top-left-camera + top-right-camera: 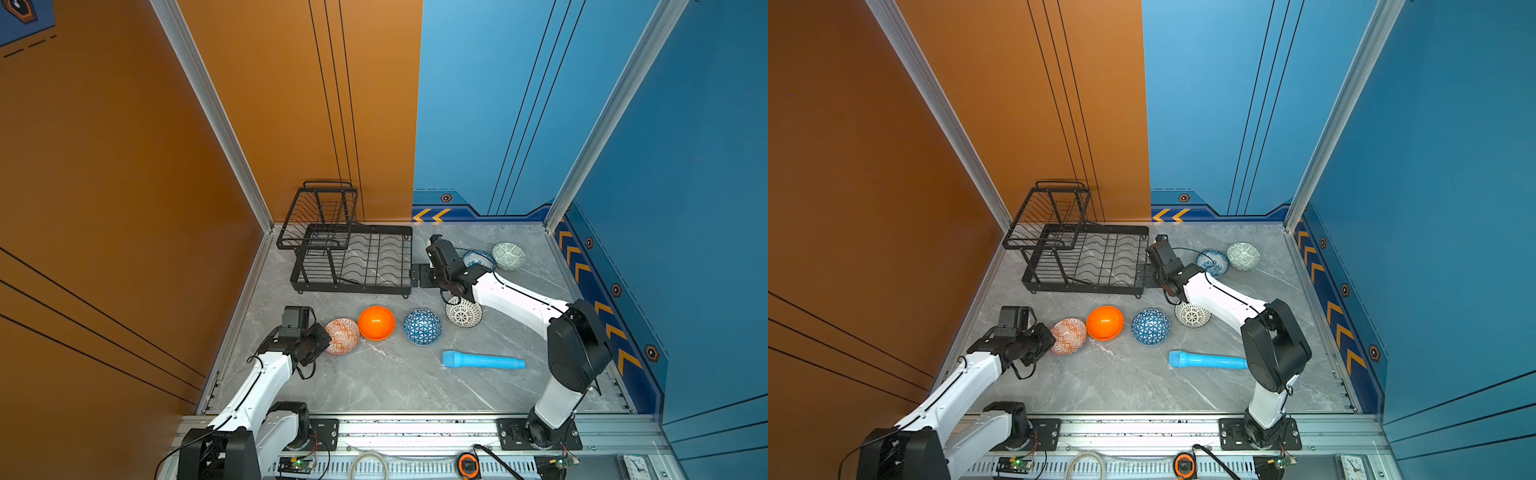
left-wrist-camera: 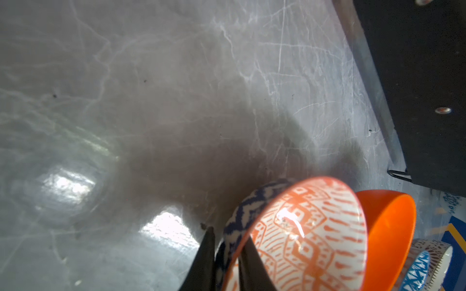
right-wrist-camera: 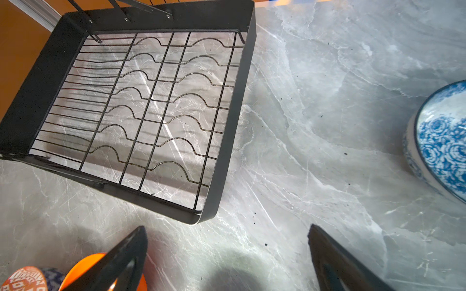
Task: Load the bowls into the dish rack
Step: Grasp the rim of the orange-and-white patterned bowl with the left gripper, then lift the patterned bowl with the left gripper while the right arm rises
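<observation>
No bowl is sitting in the dish rack [image 1: 409,257] yet. It is standing bare on both levels, so all six bowls are waiting to be loaded, and by my judgement only the first pick is being made.

The left gripper [image 2: 228,234] is pinching the orange-white diamond bowl [image 1: 345,336]. In the left wrist view one finger [image 2: 205,259] is lying against the dark-patterned outside of the wall and the other against the inside. Only the rim is between them, so the jaws are nearly together and gripping. The bowl is sitting about upright in that grip; whether it is clear of the table [image 1: 374,386] I cannot tell.

Just past it from that gripper, the plain orange bowl [image 1: 376,323] is sitting touching it or very nearly so. Farther out is the blue triangle bowl [image 1: 422,327], then the white dark-dotted bowl [image 1: 464,313], partly hidden under the right arm. A light blue cylinder [image 1: 482,360] is lying well apart from either gripper.

The right gripper [image 3: 227,228] is hanging with its jaws spread wide, holding and touching nothing, just beside the end wall of the rack. On its other side the white-blue floral bowl [image 3: 441,141] is sitting near, with the pale green bowl [image 1: 509,255] right beside that, farther off.
</observation>
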